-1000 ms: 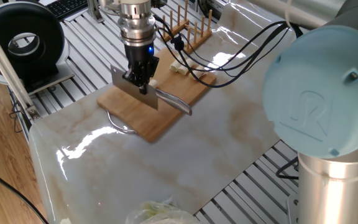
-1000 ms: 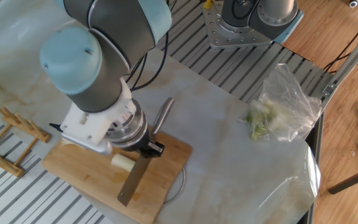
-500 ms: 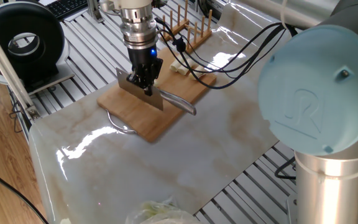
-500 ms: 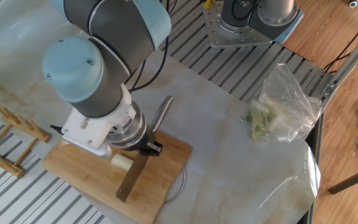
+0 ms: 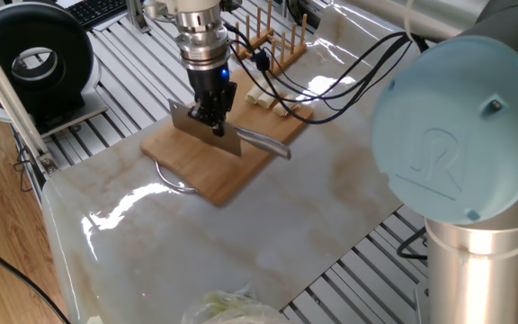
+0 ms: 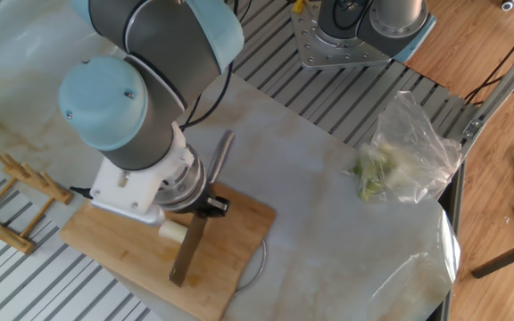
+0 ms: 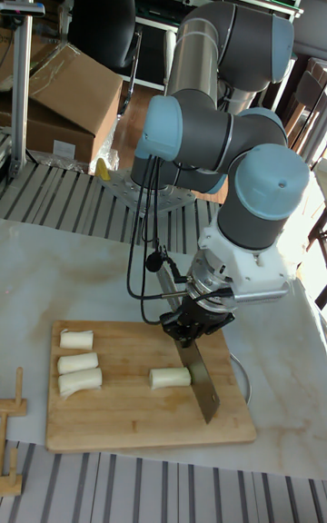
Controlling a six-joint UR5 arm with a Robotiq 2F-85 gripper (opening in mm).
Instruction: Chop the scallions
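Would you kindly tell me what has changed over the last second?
The hand, still shut on the knife, has carried it along the cutting board toward the dish rack. The scallion pieces and the board have stayed put.

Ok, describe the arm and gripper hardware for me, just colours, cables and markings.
The arm has silver-grey tubes and light blue joint caps; the nearest cap carries an embossed UR logo. A white wrist flange leads to a ribbed metal collar and a black gripper with a blue light. Black cables run alongside.

We see a matt wooden cutting board [image 7: 136, 414] on the glossy marble-look table [image 5: 241, 234] (a shiny metal knife [image 7: 202, 382] above the board).
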